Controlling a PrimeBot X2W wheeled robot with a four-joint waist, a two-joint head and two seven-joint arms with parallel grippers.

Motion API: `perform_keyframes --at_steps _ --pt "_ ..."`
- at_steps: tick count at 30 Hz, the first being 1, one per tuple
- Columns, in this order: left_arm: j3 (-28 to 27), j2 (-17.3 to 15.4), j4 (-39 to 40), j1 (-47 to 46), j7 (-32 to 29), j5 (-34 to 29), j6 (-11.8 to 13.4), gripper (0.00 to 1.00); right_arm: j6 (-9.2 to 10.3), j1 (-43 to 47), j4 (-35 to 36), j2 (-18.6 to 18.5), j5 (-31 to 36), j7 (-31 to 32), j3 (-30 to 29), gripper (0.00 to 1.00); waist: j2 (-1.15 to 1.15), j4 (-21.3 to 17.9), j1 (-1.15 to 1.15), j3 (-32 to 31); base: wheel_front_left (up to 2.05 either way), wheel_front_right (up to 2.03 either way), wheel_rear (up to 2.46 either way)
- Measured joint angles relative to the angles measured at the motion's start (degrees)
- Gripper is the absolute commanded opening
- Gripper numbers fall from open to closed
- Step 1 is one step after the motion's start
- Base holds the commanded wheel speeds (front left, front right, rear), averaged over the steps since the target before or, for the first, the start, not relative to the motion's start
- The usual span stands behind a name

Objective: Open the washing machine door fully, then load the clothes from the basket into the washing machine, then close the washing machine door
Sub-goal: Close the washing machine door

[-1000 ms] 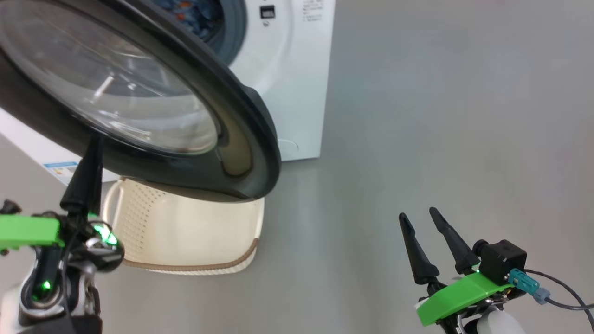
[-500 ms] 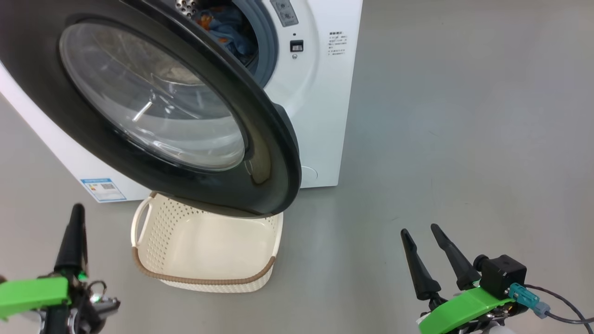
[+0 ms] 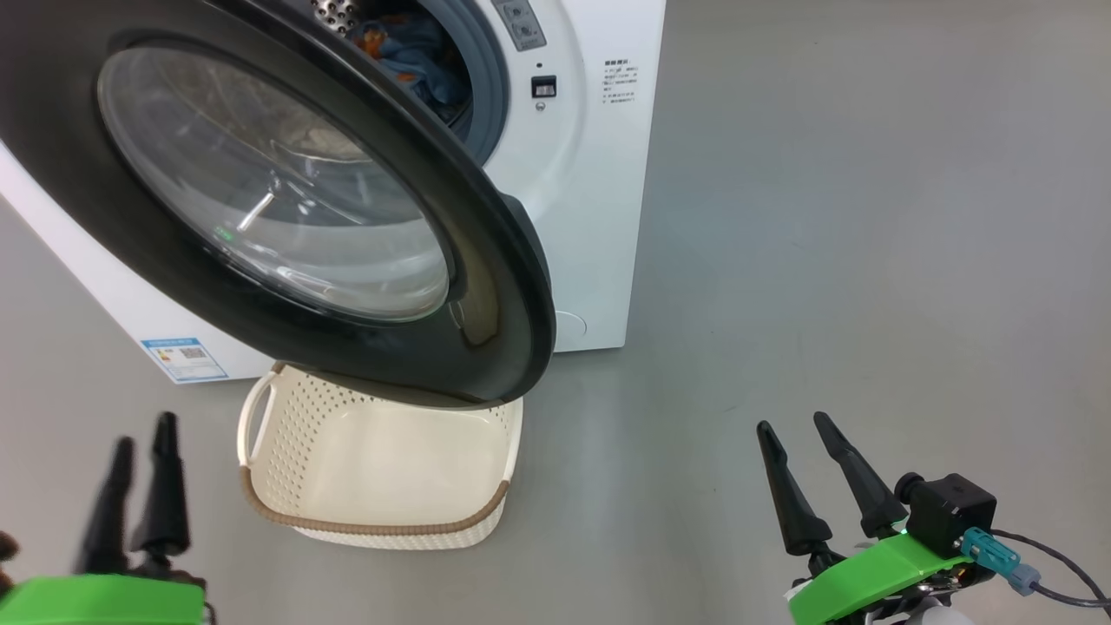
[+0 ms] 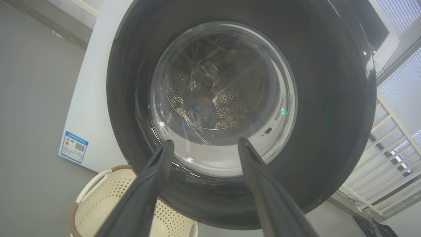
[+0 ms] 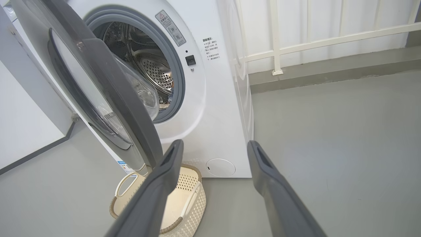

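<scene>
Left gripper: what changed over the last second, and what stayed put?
The left gripper has drawn back from the lower rim of the washing machine door and opened, holding nothing. The head camera shifted as well. Unchanged: right gripper open and idle, basket empty, clothes inside the washing machine, door partly open.

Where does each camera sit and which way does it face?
Head view: on the head, looking forward and down at the washing machine door and the basket below it; left gripper lower left, right gripper lower right.
Left wrist view: left wrist, facing the door's glass, clothes in the drum behind; left gripper at bottom.
Right wrist view: right wrist, facing the washing machine front past the door's edge; right gripper at bottom.
Shared: door and basket, all three.
</scene>
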State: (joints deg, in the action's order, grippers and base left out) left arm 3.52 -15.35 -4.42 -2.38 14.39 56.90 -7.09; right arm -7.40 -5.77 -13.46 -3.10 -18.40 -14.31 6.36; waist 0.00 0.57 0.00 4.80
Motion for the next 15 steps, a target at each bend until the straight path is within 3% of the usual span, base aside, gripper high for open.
perform_keyframes --at_steps 8,15 --pt "-5.0 2.3 2.8 0.2 0.3 -19.6 -0.3 1.00 0.00 0.2 0.5 0.0 0.1 0.0 -0.1 1.00 0.00 -0.1 0.00 0.2 0.00 0.00 0.00" --pt "-5.6 3.6 3.6 3.1 0.3 -31.0 -0.3 1.00 0.00 0.4 0.7 0.0 0.1 0.0 -0.3 1.00 0.00 -0.6 0.00 0.4 0.00 0.00 0.00"
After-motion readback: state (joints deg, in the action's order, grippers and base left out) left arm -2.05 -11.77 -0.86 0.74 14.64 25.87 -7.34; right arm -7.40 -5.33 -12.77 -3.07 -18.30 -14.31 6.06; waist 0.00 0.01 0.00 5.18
